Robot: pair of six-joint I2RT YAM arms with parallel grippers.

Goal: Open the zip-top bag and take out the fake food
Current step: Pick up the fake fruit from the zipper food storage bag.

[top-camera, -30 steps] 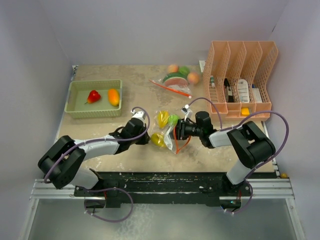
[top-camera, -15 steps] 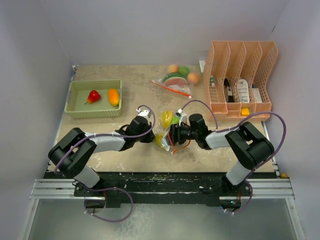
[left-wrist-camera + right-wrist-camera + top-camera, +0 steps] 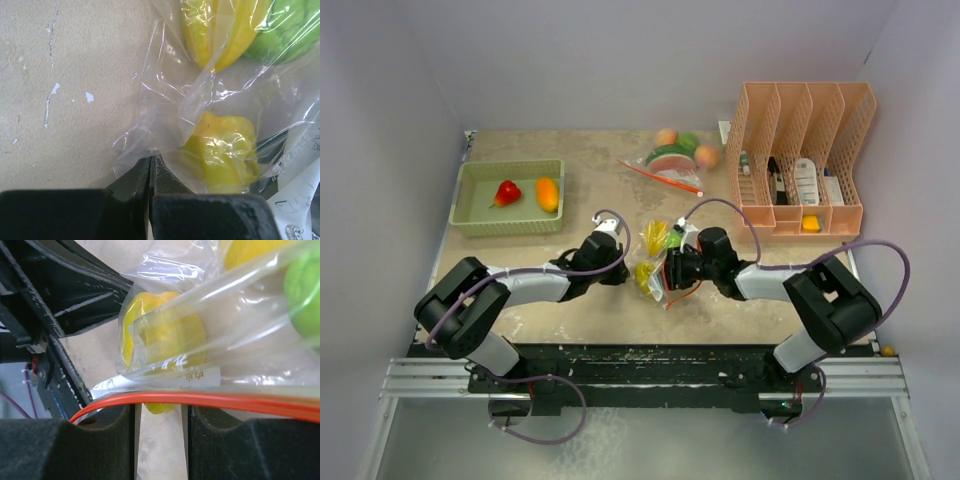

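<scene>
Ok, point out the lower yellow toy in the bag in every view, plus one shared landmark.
Top external: yellow toy, mid-picture, at the bag's near end.
Left wrist: lower right of centre, under the bag's film.
Right wrist: left of centre, behind the printed strip.
Shared landmark: the green toy, upper right in both wrist views.

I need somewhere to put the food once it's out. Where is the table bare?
Bare tabletop between the green tray and the second bag, and along the near edge between the arms. Crowded mid-table: left gripper and right gripper at the zip-top bag.
</scene>
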